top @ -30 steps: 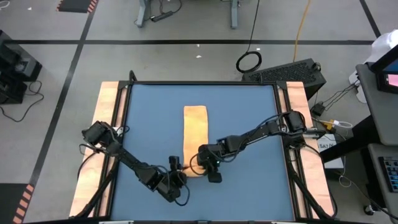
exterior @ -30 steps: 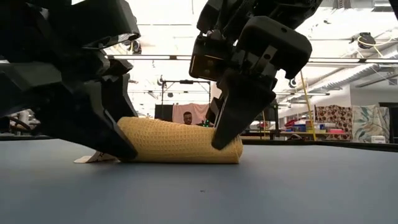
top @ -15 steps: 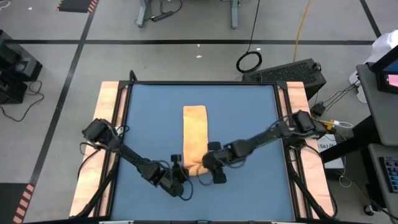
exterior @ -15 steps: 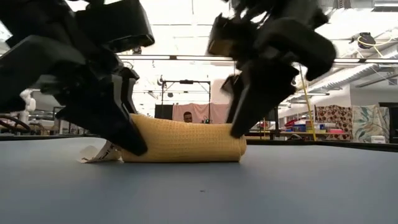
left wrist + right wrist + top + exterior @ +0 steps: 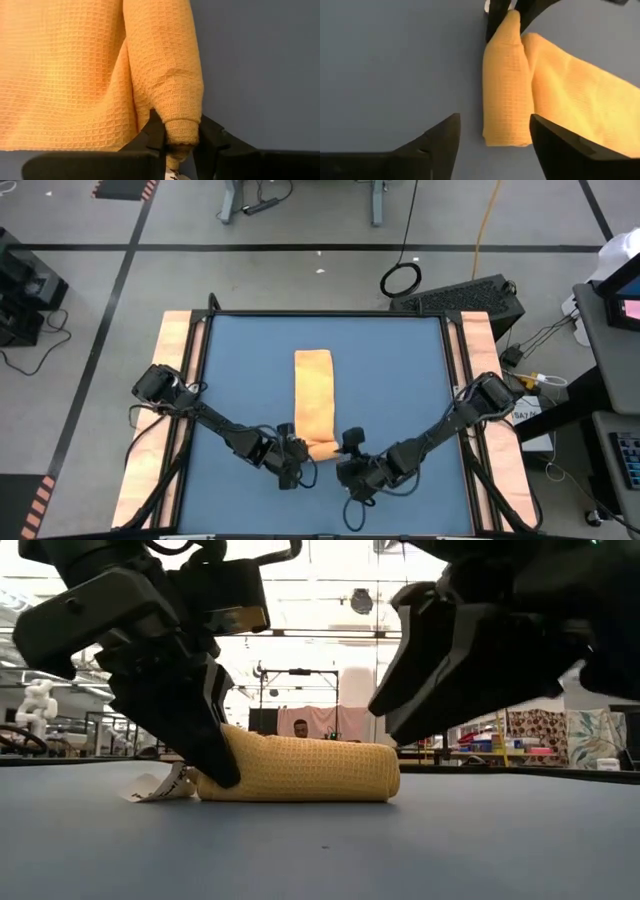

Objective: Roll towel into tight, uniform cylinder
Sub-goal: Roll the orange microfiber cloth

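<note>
The orange-yellow towel [image 5: 314,395] lies as a long strip on the blue table [image 5: 400,380]. Its near end is rolled into a short cylinder [image 5: 300,770] that rests on the table. A small white tag [image 5: 158,788] sticks out at the roll's left end. My left gripper [image 5: 182,142] is shut on that left end; the high view shows my left gripper [image 5: 297,452] at the roll. My right gripper [image 5: 495,145] is open. It hovers off the roll's right end, apart from it and above the table, and in the low view my right gripper [image 5: 440,680] is up and to the right. My left gripper pinches the roll's left end [image 5: 182,129] between its two fingers [image 5: 156,136], one on each side of the tip. It comes slanting down from the table's near left, with the fingers pointing along the roll. The roll lies on the table and narrows where it is pinched.
Wooden rails [image 5: 175,380] run along the table's left and right sides. The flat part of the towel reaches toward the far edge. Blue surface lies open to both sides of the strip. A person shows far off in the room behind the table.
My right gripper has let go of the roll's right end, risen, and drawn back toward the table's near right, turning as it went. My left gripper has moved in toward the roll's left end and turned. The roll has stayed where it was.
</note>
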